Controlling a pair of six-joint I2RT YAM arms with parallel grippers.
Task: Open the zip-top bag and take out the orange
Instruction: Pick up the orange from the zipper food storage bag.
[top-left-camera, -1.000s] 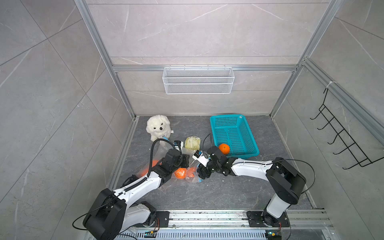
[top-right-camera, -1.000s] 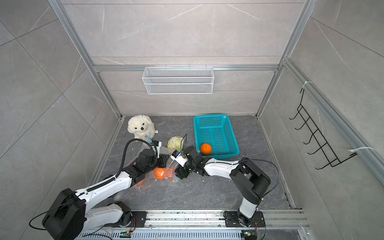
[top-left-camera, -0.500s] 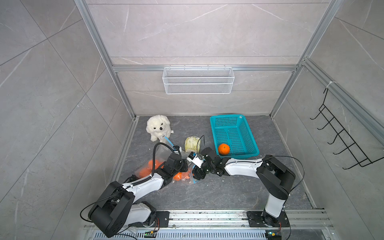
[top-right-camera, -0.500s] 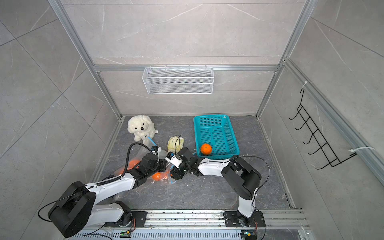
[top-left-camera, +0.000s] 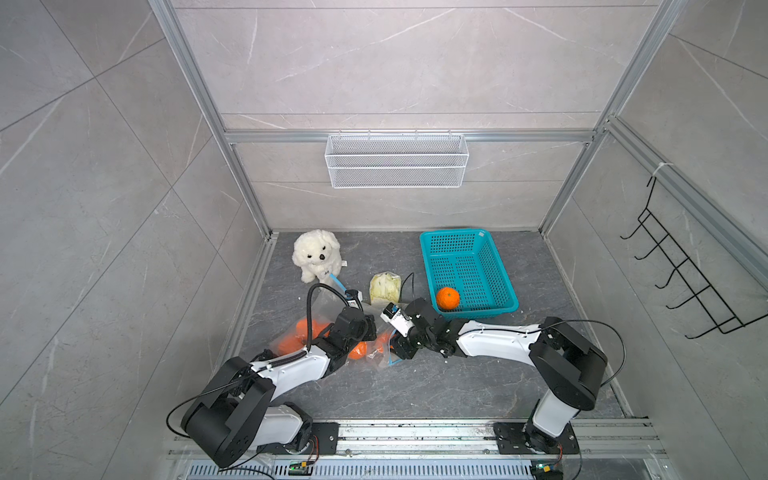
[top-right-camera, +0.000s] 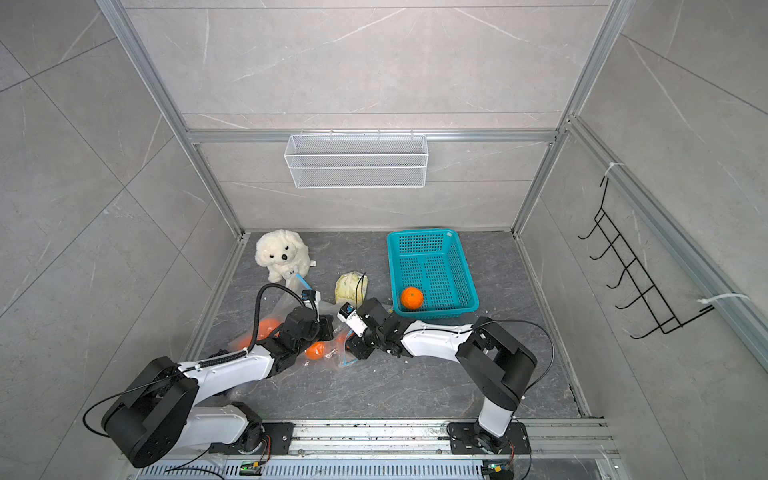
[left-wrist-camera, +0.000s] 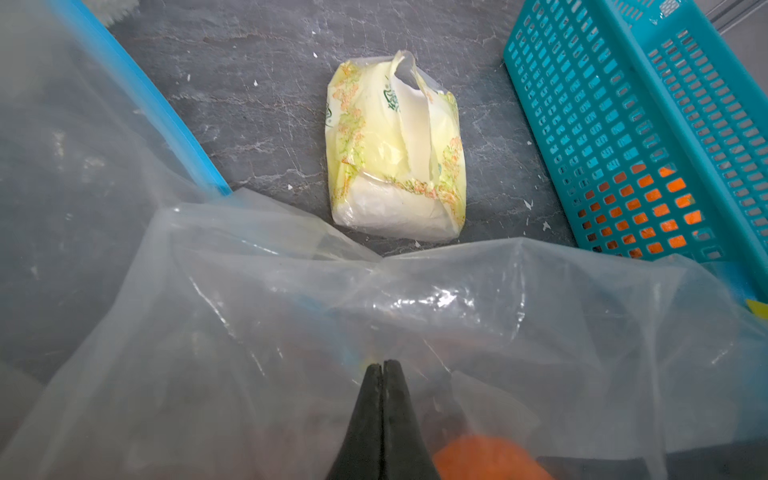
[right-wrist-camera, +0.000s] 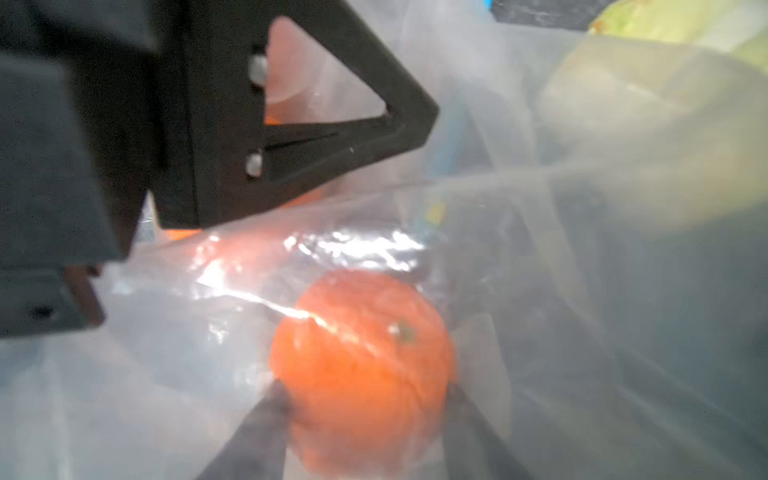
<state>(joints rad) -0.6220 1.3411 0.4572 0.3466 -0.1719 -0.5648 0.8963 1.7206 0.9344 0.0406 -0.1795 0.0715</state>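
L gripper (left-wrist-camera: 382, 365) has closed, pinching zip-top bag (left-wrist-camera: 249, 299) film; R gripper (right-wrist-camera: 365, 399) clasps orange (right-wrist-camera: 361, 345) w/in bag.

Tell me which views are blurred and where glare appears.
Right wrist view: blurred throughout, with a bright glare streak on the bag near the orange. Left wrist view: sharp on the tissue pack, small glare on the bag. Both top views: sharp, evenly lit.

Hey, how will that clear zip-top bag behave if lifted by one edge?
The zip-top bag looks thin and crumpled, so it will probably flop and fold. The orange inside would likely roll toward the low end. Its glossy film may slip.
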